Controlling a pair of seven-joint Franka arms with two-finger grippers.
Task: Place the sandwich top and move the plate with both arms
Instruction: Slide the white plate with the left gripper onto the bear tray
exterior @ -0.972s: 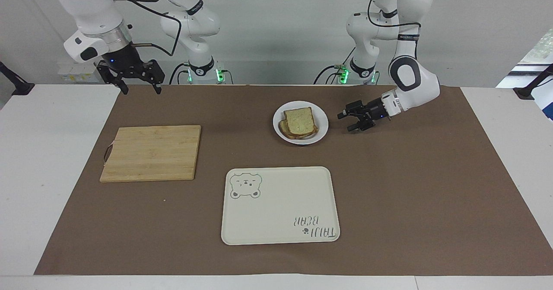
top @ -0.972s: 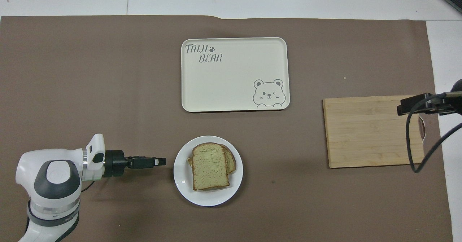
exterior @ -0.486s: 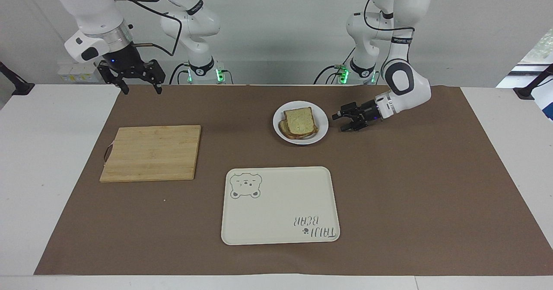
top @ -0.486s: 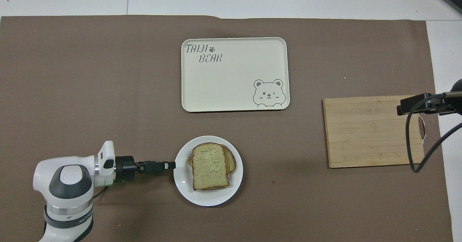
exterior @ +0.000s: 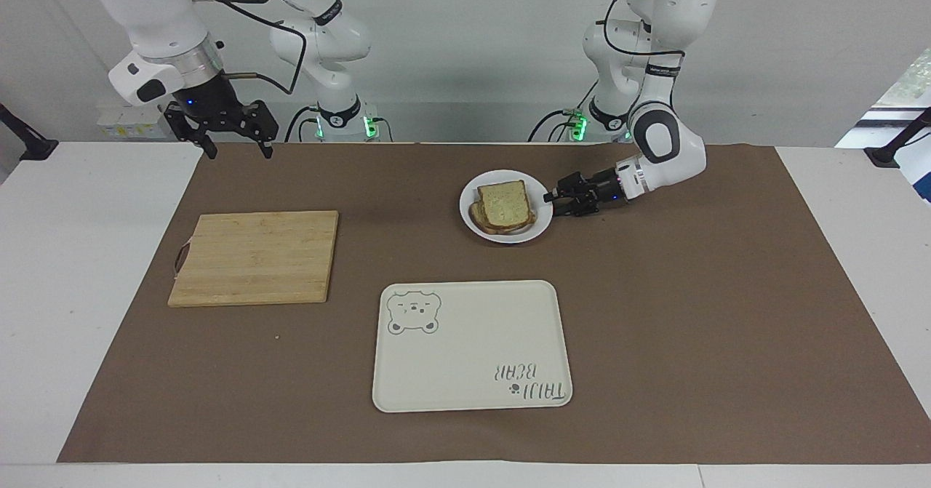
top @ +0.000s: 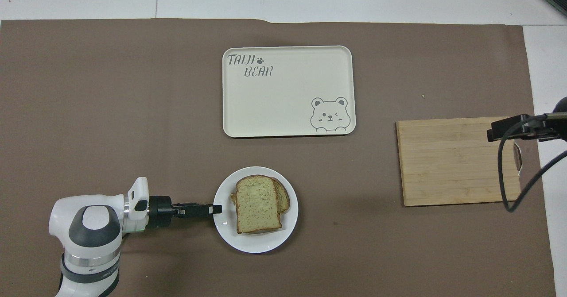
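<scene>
The white plate [exterior: 509, 236] sits on the brown mat near the robots, and it also shows in the overhead view [top: 261, 246]. The sandwich top [exterior: 503, 204], a pale speckled slice with brown crust, lies on a stack on the plate, with another slice's edge showing under it [top: 257, 204]. My left gripper [exterior: 549, 201] is low, level with the table, at the plate's rim on the side toward the left arm's end [top: 217, 209]. My right gripper [exterior: 238, 152] is open and empty, raised over the mat's edge near its base, where the arm waits.
A cream tray with a bear drawing [exterior: 471, 342] lies farther from the robots than the plate [top: 288, 91]. A wooden cutting board [exterior: 254, 257] lies toward the right arm's end [top: 456, 160].
My left gripper has moved along the table toward the plate and now reaches its rim. The plate, the bread and the right arm have not moved.
</scene>
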